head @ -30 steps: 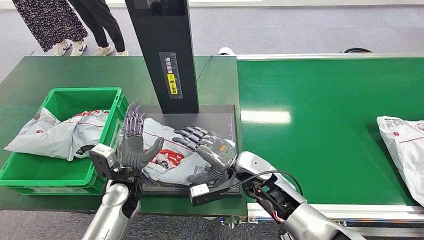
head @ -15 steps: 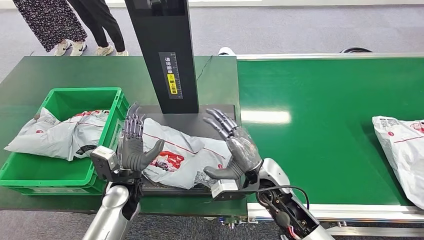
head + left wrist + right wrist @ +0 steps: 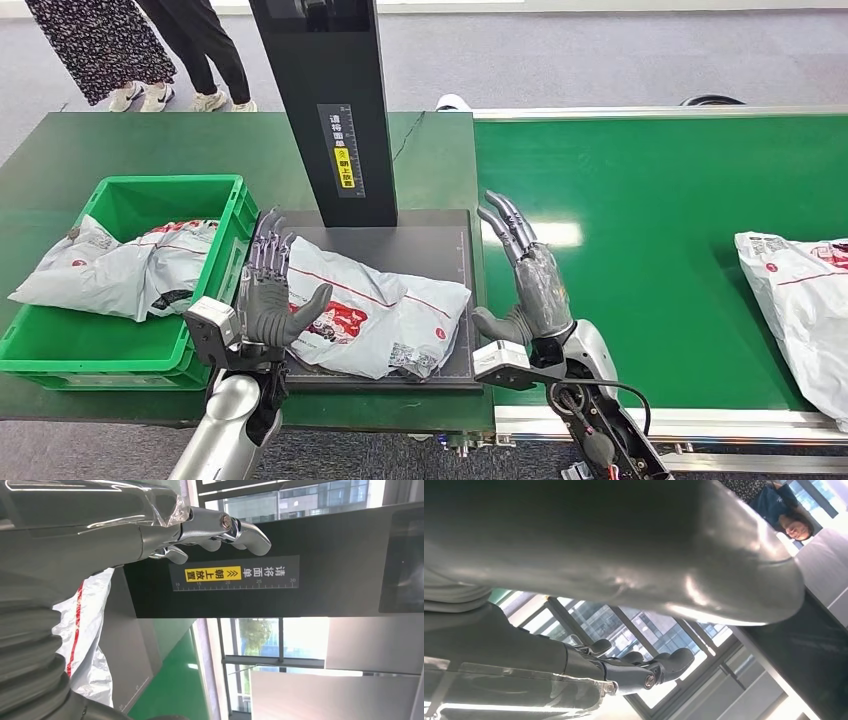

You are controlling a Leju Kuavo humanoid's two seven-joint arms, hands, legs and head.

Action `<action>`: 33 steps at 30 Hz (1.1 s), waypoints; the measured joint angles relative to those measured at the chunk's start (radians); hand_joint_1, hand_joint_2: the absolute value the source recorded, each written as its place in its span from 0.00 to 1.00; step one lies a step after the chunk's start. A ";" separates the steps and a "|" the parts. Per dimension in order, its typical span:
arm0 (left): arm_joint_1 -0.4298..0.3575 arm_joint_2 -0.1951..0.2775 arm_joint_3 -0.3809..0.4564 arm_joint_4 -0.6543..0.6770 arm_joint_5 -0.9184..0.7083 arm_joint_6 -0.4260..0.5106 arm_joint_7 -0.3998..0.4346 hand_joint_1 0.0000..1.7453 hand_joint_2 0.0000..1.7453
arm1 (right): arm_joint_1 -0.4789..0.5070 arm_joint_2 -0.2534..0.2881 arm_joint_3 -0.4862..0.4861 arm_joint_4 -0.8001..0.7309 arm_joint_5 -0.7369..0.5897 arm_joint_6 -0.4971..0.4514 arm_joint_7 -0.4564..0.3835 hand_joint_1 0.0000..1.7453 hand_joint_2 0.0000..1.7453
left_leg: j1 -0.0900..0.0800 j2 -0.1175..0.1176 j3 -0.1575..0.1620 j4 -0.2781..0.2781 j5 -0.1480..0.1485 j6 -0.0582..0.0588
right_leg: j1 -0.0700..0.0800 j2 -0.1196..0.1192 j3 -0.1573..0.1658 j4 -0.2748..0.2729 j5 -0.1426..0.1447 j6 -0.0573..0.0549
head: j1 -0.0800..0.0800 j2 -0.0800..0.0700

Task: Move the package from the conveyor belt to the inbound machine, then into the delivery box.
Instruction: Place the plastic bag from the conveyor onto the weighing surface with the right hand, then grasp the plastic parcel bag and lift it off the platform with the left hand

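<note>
The left hand (image 3: 268, 290) stands upright with fingers spread, holding nothing, just right of the green delivery box (image 3: 50, 350), which already contains a grey bagged parcel (image 3: 120, 265); beside that hand the package (image 3: 375, 310) lies flat on the dark plate of the inbound machine (image 3: 435, 245), under its black column (image 3: 325, 100); the right hand (image 3: 535, 285) is raised, released and empty, at the plate's right edge; far right on the conveyor belt (image 3: 650, 220) lies another parcel (image 3: 800, 300).
</note>
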 joint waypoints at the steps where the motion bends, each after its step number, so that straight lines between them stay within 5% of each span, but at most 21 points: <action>1: 0.000 0.000 0.000 0.000 0.000 0.000 0.000 0.00 1.00 | 0.001 0.000 -0.001 -0.002 0.000 0.000 0.000 0.00 0.00 | 0.000 0.000 0.000 0.000 0.000 0.000 | 0.000 0.000 0.000 0.000 0.000 0.000 | 0.000 0.000; 10: 0.011 0.006 -0.012 -0.018 -0.089 0.012 -0.002 0.00 1.00 | 0.034 0.002 -0.052 -0.028 -0.054 -0.005 -0.001 0.00 0.00 | 0.000 0.000 0.000 0.000 0.000 0.000 | 0.000 0.000 0.000 0.000 0.000 0.000 | 0.000 0.000; 14: 0.026 0.032 -0.042 -0.065 -0.334 0.095 0.022 0.00 1.00 | 0.065 0.011 -0.139 -0.057 -0.177 0.017 -0.012 0.00 1.00 | 0.000 0.000 0.000 0.000 0.000 0.000 | 0.000 0.000 0.000 0.000 0.000 0.000 | 0.000 0.000; 17: 0.025 0.069 -0.079 -0.097 -0.616 0.126 0.122 0.00 1.00 | 0.079 0.022 -0.215 -0.075 -0.268 0.061 -0.009 0.00 1.00 | 0.000 0.000 0.000 0.000 0.000 0.000 | 0.000 0.000 0.000 0.000 0.000 0.000 | 0.000 0.000; 21: -0.042 0.134 -0.176 -0.061 -0.926 -0.022 0.260 0.00 1.00 | 0.096 0.030 -0.296 -0.080 -0.296 0.098 0.004 0.00 1.00 | 0.000 -0.001 0.000 0.000 0.000 0.000 | 0.000 -0.001 0.000 0.000 0.000 0.000 | 0.000 0.000; 33: -0.189 0.185 -0.307 0.088 -0.957 -0.096 0.273 0.00 1.00 | 0.143 0.042 -0.397 -0.102 -0.302 0.108 0.001 0.00 1.00 | 0.000 0.000 0.000 0.000 0.000 0.000 | 0.000 0.000 -0.001 0.000 0.000 0.000 | 0.000 0.000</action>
